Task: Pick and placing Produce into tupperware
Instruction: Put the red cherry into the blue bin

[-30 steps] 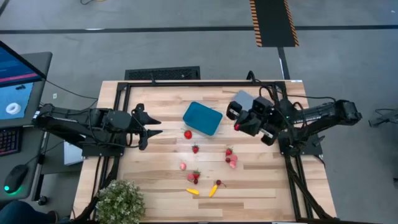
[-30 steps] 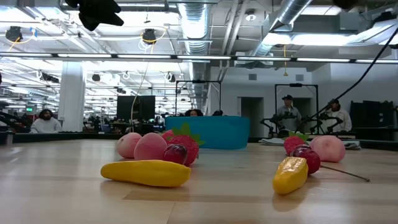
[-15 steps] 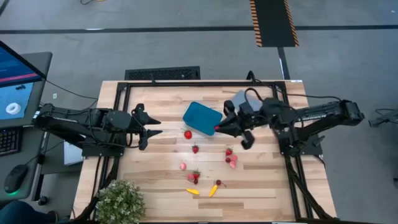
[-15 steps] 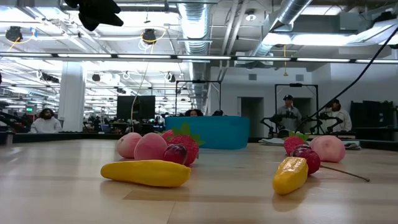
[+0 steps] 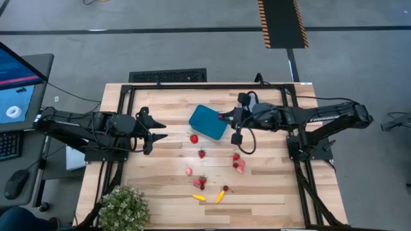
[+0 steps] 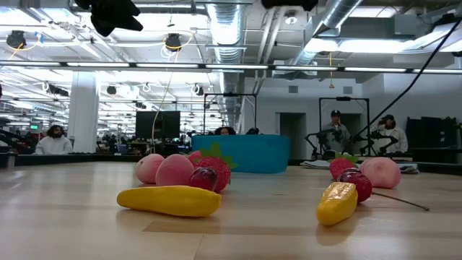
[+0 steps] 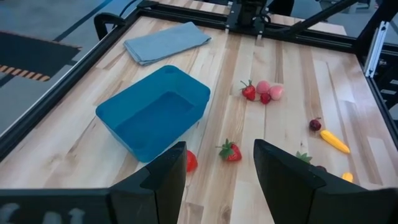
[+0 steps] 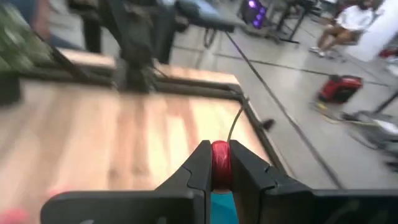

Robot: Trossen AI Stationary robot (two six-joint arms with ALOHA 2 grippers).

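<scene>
The step in hand is the delivery of one piece of produce. The right hand (image 5: 223, 118) sits at the right edge of the teal tupperware (image 5: 209, 122), just above the centre of the high view, and the right wrist view shows its two fingers (image 8: 200, 167) closed tight on a small red berry (image 8: 220, 163) with a sliver of teal visible directly beneath it. So the piece appears to be over the container's rim or just inside it, though how high above it cannot be judged.

The left hand (image 5: 155, 129) waits at centre left of the high view, well apart from the container, its fingers (image 7: 165, 180) partly open and holding nothing — the left wrist view shows the tupperware (image 7: 154, 112) apparently still empty.

The rest of the produce lies scattered on the wooden surface (image 5: 160, 173) below the container in the high view: a red piece (image 5: 194, 138) just beside its lower edge, a strawberry (image 5: 201, 153) a little lower, a cluster of pink and red fruits (image 5: 238, 163) at lower right of centre, and two yellow-orange pieces (image 5: 210, 196) near the bottom, close to the leafy plant (image 5: 126, 207) at lower left.

The next move probably calls for nudging the berry fully over the container's hollow, then parting the fingers so it drops inside rather than bouncing off the wall — after which the nearest loose piece looks like the natural next pick.
</scene>
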